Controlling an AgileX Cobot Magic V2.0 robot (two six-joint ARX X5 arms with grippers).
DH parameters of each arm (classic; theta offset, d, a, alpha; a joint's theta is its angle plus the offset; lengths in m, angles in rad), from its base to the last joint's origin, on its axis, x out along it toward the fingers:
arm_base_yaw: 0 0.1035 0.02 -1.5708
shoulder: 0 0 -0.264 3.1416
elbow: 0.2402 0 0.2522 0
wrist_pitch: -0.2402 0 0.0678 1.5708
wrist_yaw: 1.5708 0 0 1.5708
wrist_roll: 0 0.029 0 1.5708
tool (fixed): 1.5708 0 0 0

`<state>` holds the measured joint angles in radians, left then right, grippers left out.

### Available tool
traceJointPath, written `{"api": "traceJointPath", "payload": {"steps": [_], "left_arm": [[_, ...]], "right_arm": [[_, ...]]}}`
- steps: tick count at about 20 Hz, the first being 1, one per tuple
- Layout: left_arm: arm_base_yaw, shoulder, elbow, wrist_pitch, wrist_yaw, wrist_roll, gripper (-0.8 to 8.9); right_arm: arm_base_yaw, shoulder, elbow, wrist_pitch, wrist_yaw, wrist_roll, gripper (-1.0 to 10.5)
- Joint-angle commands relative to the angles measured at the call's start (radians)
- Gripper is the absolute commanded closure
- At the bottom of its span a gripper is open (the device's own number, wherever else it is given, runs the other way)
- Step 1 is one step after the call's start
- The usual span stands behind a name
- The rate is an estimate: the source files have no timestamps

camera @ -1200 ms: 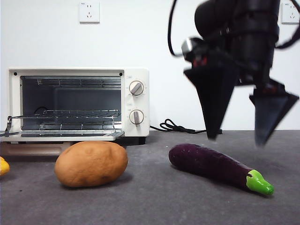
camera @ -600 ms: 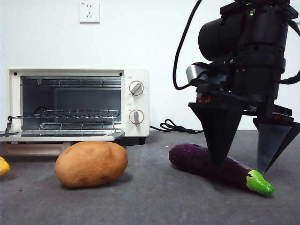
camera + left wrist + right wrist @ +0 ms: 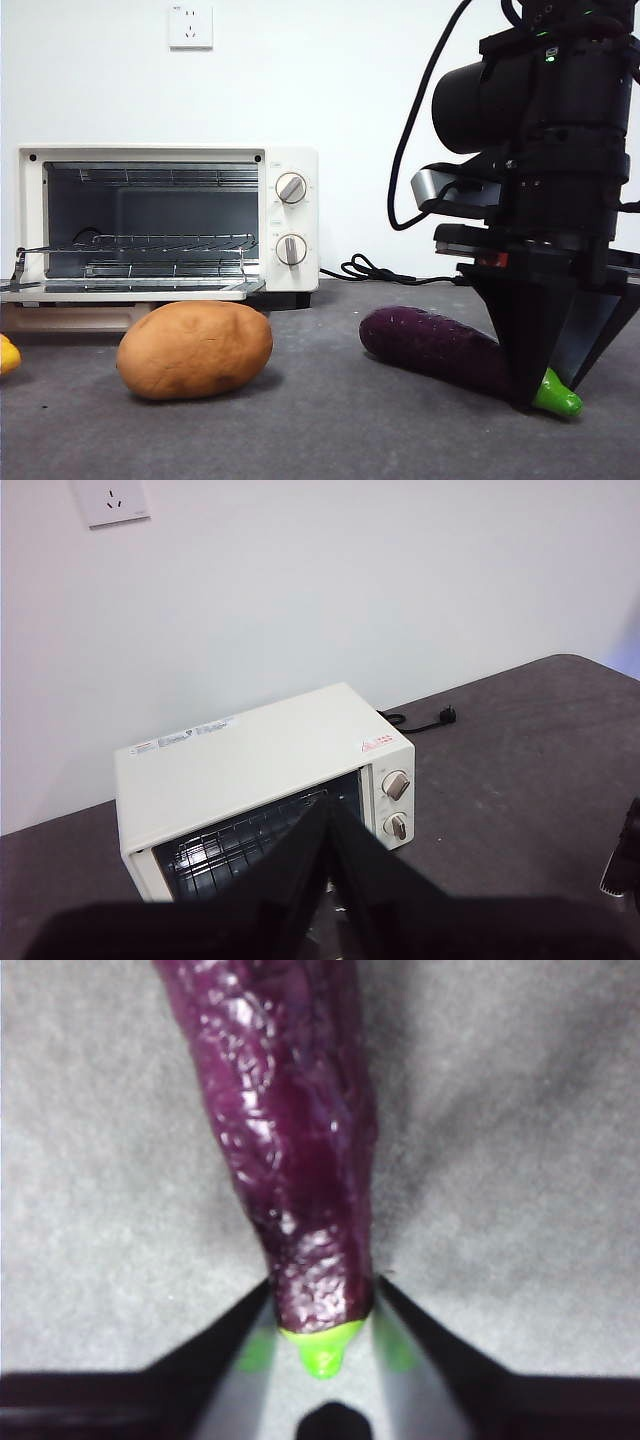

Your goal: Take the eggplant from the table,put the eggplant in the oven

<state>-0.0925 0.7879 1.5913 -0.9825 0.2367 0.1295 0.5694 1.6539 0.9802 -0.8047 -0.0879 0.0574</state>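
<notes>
The dark-purple eggplant (image 3: 430,345) lies on the grey table (image 3: 330,440), right of centre, green stem cap pointing to the right. My right gripper (image 3: 545,400) has come down over its stem end. In the right wrist view its two jaws are closing in from both sides of the eggplant (image 3: 290,1110) at the green cap, but the right gripper (image 3: 322,1295) is not yet shut on it. The cream-white oven (image 3: 290,215) stands at the back left, door open, wire rack bare. My left gripper (image 3: 328,805) hangs shut, high above the oven (image 3: 250,760).
A tan potato (image 3: 195,350) sits in front of the oven's open door. A yellow object (image 3: 5,355) shows at the left edge. A black power cable (image 3: 375,270) lies behind the eggplant by the wall.
The right gripper came down from above the eggplant to the table and its jaws closed in on the stem end. The eggplant has not left the table.
</notes>
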Motion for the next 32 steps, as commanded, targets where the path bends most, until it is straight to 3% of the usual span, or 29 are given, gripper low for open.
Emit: {"api": "traceJointPath", "payload": {"steps": [1, 9, 13, 18, 21, 25, 28, 32], "left_arm": [[0.002, -0.003, -0.002, 0.002, 0.002, -0.003, 8.19], [0.002, -0.003, -0.002, 0.000, 0.002, -0.003, 8.19], [0.002, -0.003, -0.002, 0.001, 0.002, -0.003, 8.19], [0.002, -0.003, -0.002, 0.001, 0.006, -0.003, 8.19], [0.002, -0.003, -0.002, 0.000, 0.006, -0.003, 8.19], [0.002, -0.004, -0.002, -0.005, 0.007, -0.003, 8.19], [0.002, -0.004, -0.002, -0.011, 0.031, -0.003, 8.19], [0.002, -0.004, -0.002, -0.023, 0.051, -0.003, 8.19]], "right_arm": [[0.002, 0.008, -0.010, 0.005, 0.002, 0.010, 9.5], [0.009, -0.109, 0.006, -0.028, -0.013, 0.001, 9.6], [0.025, -0.269, 0.110, -0.124, -0.129, 0.002, 9.6], [0.116, -0.290, 0.256, -0.164, -0.285, 0.033, 9.6], [0.173, -0.242, 0.290, -0.076, -0.397, 0.101, 9.6], [0.223, -0.098, 0.349, 0.001, -0.439, 0.157, 9.6], [0.224, 0.061, 0.431, 0.068, -0.578, 0.221, 9.6], [0.222, 0.270, 0.614, 0.129, -0.693, 0.345, 9.6]]}}
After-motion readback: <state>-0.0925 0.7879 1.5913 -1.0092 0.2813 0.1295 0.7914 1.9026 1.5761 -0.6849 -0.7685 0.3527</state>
